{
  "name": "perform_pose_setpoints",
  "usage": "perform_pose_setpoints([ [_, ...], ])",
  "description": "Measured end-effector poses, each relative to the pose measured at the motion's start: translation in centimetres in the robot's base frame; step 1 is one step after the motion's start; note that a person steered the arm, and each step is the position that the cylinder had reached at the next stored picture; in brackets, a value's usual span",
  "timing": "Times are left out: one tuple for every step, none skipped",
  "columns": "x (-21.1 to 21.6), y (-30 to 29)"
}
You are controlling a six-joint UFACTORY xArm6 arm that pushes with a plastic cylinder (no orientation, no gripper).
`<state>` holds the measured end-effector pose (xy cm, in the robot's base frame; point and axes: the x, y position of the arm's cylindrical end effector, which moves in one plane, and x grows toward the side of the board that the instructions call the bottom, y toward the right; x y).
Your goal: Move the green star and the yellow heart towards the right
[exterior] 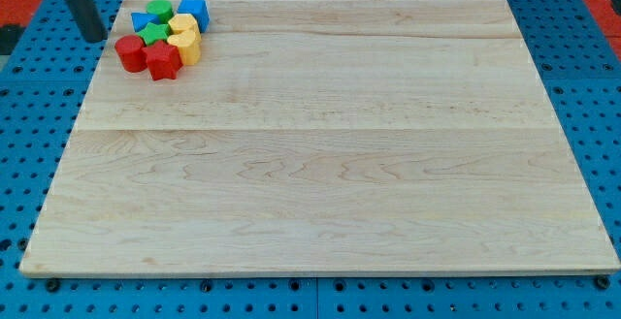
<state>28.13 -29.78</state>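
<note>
While touching no block, my tip (pixel 95 38) stands left of the red cylinder (pixel 127 52)

Wooden board (pixel 320 164): light, lying on a blue perforated table (pixel 29 106).

Red round block (pixel 128 52): just to the view's right of my tip (pixel 94 40), slightly lower.

Red star-like block (pixel 163 62): touching it, farther right.

Blue block (pixel 143 20) and green block (pixel 161 11), shapes unclear: right of the tip, higher.

Blue cube-like block (pixel 195 12): farthest right of the cluster.
</note>
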Motion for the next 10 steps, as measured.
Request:
perform_pose_setpoints([
  [0.1, 0.1],
  [0.1, 2.2],
  [0.1, 3.2],
  [-0.9, 3.6],
  [1.3, 6.4],
  [2.1, 11.8],
  [5.2, 13.2],
  [5.8, 12.1],
  [5.1, 14.3],
  [4.8, 16.5],
])
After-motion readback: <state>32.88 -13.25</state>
